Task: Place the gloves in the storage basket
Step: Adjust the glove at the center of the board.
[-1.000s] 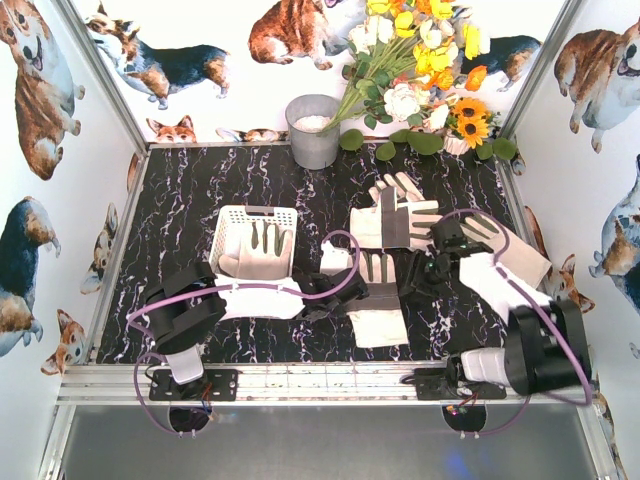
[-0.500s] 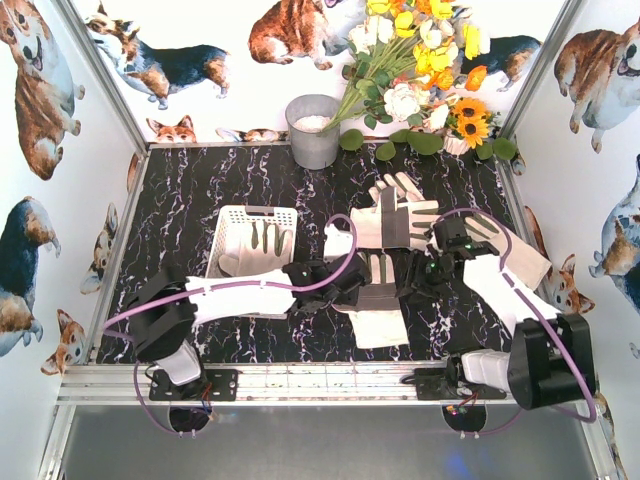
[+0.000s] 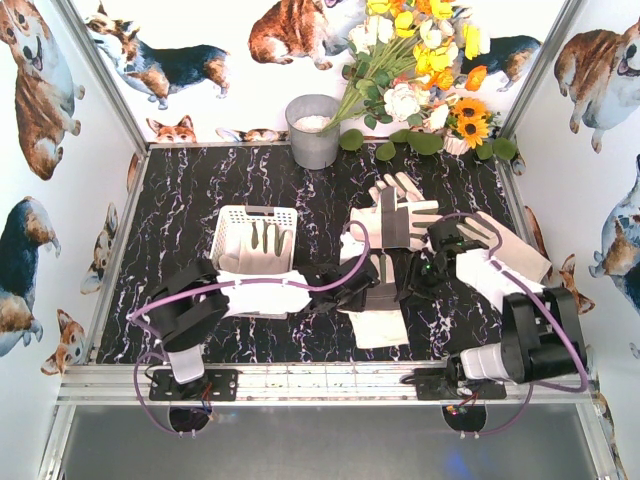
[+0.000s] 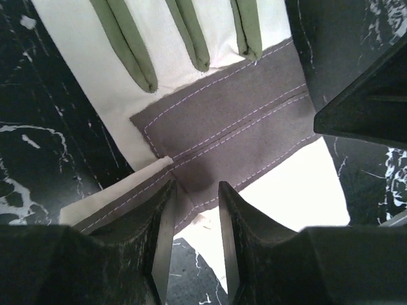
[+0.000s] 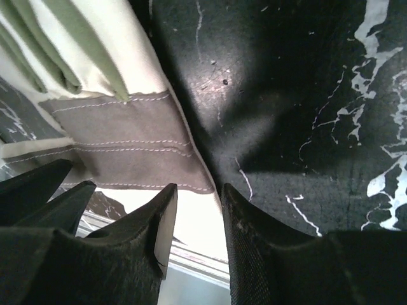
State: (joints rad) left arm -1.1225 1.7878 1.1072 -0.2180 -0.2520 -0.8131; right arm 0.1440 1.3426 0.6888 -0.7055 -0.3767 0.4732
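A: Top external view: where's the glove [image 3: 378,322]?
B: On the surface [image 3: 190,200], at 4 o'clock from the basket [image 3: 258,211].
A: And you?
B: My left pincer [image 4: 197,185] is at its 9 o'clock edge and my right pincer [image 5: 199,189] at 3. Both are narrow over cloth; whether they pinch it, I can't tell.

Storage basket [image 3: 257,212]: white, slotted walls.
Gloves [image 3: 392,222], right of the basket: cream-white, grey palm band with pale stitch lines, olive-green strips along the fingers. Same colours on the one inside the basket.
Table [image 3: 185,200] under the basket: black, white marble veining.
Bucket [image 3: 313,135] behind the basket: plain grey.
Flowers [image 3: 425,50], behind and right of the basket: yellow, white, orange; green leaves.
Walls [image 3: 60,200]: white, printed with tan-white-black corgis.
Cable [image 3: 250,286] in front of the basket: purple.
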